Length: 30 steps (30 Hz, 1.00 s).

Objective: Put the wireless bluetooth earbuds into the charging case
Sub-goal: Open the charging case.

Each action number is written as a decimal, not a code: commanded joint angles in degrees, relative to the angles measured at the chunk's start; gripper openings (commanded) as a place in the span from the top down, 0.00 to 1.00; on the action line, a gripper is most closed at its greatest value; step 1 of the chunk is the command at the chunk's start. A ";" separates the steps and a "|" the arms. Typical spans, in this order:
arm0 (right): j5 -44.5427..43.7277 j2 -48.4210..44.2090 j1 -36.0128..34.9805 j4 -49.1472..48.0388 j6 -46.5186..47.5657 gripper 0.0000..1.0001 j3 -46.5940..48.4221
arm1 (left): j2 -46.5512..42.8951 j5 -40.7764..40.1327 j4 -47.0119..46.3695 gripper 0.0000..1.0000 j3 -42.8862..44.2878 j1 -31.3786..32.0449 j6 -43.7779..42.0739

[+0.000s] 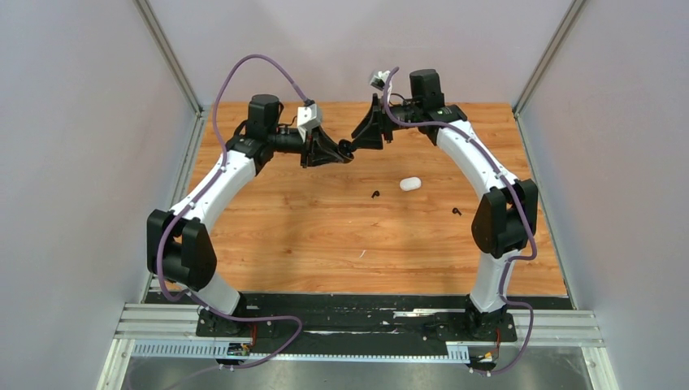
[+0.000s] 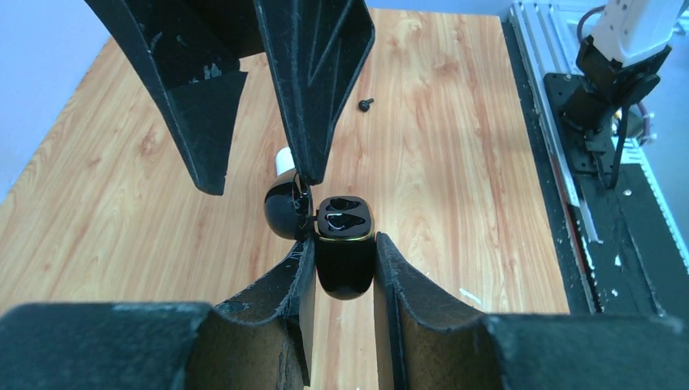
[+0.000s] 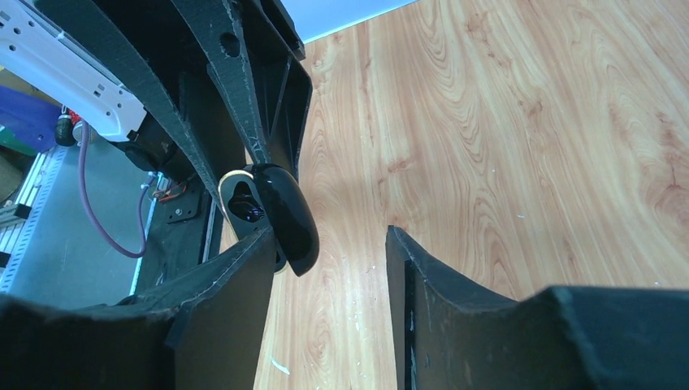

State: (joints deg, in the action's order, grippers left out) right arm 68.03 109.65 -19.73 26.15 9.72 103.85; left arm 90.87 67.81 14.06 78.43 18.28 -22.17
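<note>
An earbud point(image 1: 375, 194) lies left of the closed case point(image 1: 410, 184) — both on the table point(image 1: 284, 236).

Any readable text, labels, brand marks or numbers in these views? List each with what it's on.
None can be read in any view.
On the glossy black pebble-shaped charging case, gripped in the left end effector: no marking shows.
On the white pebble-shaped case lying on the wooden table: too small to tell.
</note>
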 commanded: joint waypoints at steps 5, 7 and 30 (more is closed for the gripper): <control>0.96 -2.10 -0.35 -3.31 -0.67 0.64 -2.07 | -2.07 -0.75 -24.94 1.00 -5.03 0.11 24.98; 0.67 -2.38 -0.31 -3.34 -0.75 0.68 -2.56 | -1.98 -1.05 -27.66 1.00 -5.48 0.04 27.69; -7.27 -3.92 -1.47 -3.09 3.67 1.00 -2.68 | -1.75 -8.93 -23.05 0.63 -5.33 0.04 28.06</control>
State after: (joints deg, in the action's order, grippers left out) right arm 66.39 108.88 -19.97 22.98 8.91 100.86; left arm 90.87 62.67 -8.82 71.66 18.17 5.69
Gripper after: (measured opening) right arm 0.035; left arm 0.335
